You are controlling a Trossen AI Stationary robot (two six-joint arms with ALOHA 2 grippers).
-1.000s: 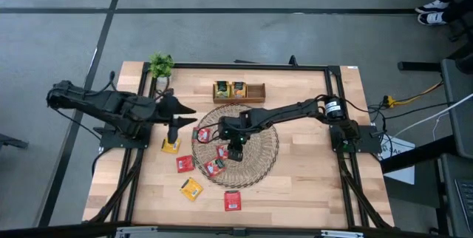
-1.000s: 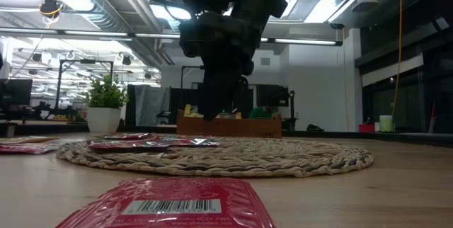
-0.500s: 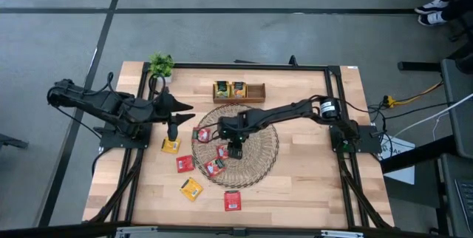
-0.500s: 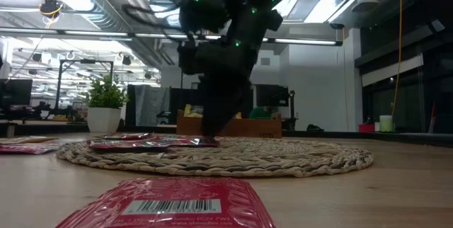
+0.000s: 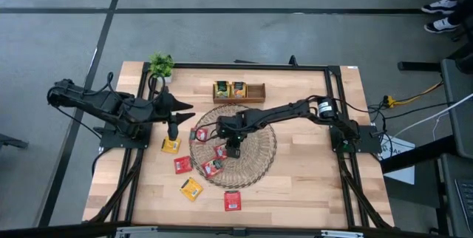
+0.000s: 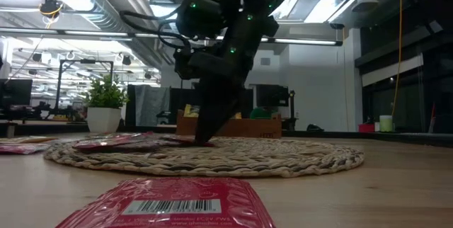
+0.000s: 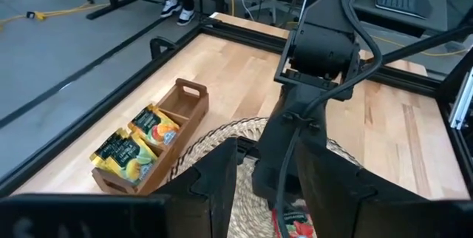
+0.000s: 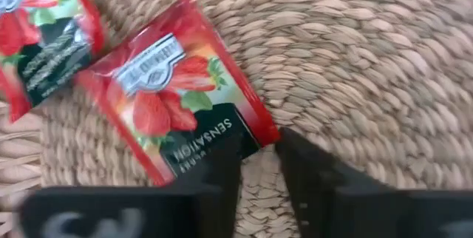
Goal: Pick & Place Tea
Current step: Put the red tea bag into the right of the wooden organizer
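Red tea sachets lie flat on the round wicker mat (image 5: pixel 255 157). One red strawberry sachet (image 8: pixel 174 94) lies right in front of my right gripper (image 8: pixel 259 160), with another (image 8: pixel 33 24) beside it. My right gripper (image 5: pixel 233 151) is low over the mat's middle, open by a narrow gap, its fingers astride that sachet's corner. More sachets lie on the table: red (image 5: pixel 182 165), yellow (image 5: pixel 191 188), red (image 5: pixel 232 201), yellow (image 5: pixel 171 145). My left gripper (image 5: pixel 173 134) hovers open above that last yellow sachet, holding nothing. My right gripper comes from above, pointing down (image 6: pixel 202 139). One fingertip (image 8: pixel 218 168) rests on the dark-printed corner (image 8: pixel 240 136) of the strawberry sachet. The other fingertip (image 8: pixel 307 168) stands on the mat (image 8: pixel 355 68) beside it. The sachet lies flat on the mat.
A wooden box (image 5: pixel 239 92) holding yellow-green sachets stands at the far side, just beyond the mat. A small potted plant (image 5: pixel 160 66) is at the far left corner. Bare wood lies right of the mat (image 5: pixel 310 164). A red sachet (image 6: pixel 170 203) lies close to the low camera.
My right gripper has come down onto the mat and shifted slightly toward the table's left. The wicker mat, with the sachets on it, has slid a little toward the table's left along with it.
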